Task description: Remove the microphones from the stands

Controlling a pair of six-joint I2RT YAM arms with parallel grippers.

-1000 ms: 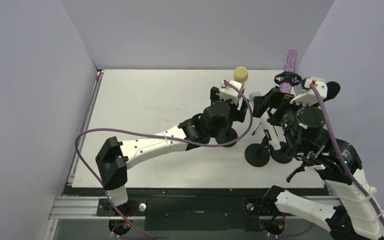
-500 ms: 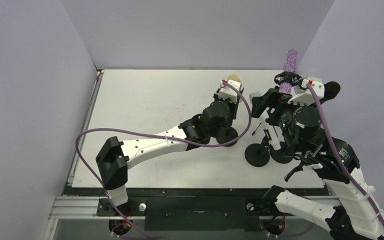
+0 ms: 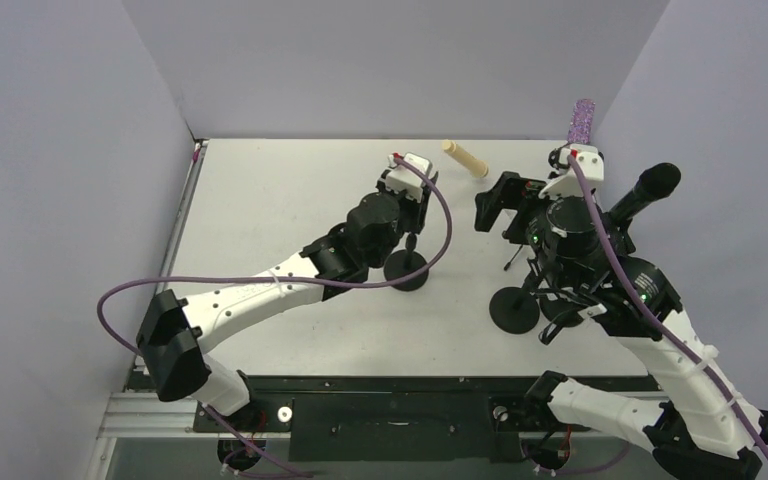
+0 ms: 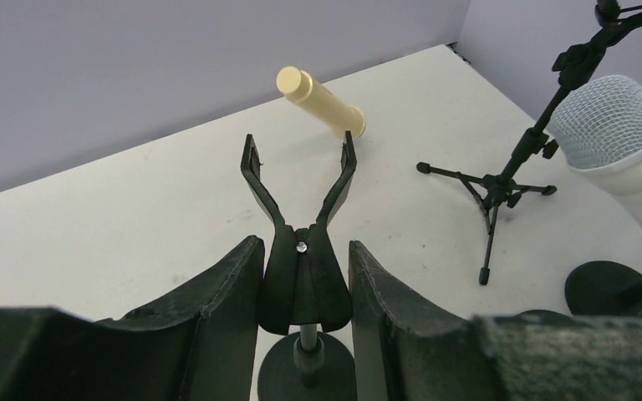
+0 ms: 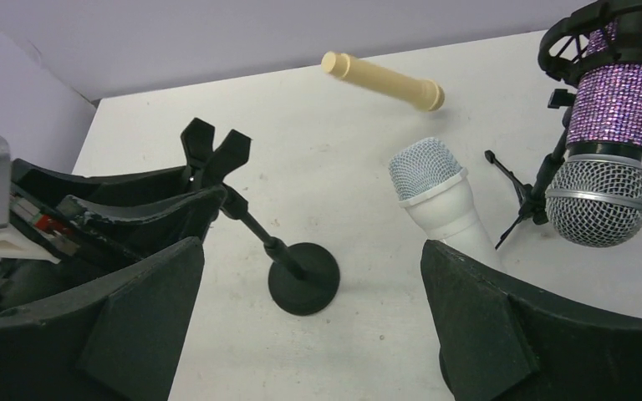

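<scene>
The cream microphone (image 3: 465,159) is off the stand and is tipping over at the back of the table, apart from the clip (image 4: 322,102) (image 5: 382,81). The black stand (image 3: 407,270) has a round base and an empty forked clip (image 4: 299,196). My left gripper (image 3: 407,190) (image 4: 301,251) is shut on the lower part of that clip, with the stand's rod and base (image 4: 307,363) below it. To the right, my right gripper (image 3: 505,205) (image 5: 313,251) is wide open and holds nothing, with the stand's base (image 5: 303,282) on the table between its fingers.
A white microphone with a silver mesh head (image 5: 435,192) stands just right of the stand. A purple glitter microphone (image 3: 582,122) hangs in a shock mount on a small tripod (image 4: 497,188). A black microphone (image 3: 645,188) and black round bases (image 3: 513,312) sit at the right.
The cream microphone has left the clip and is tipping over at the back of the table. My left gripper closed on the clip and drew the stand to the left. My right arm shifted left.
</scene>
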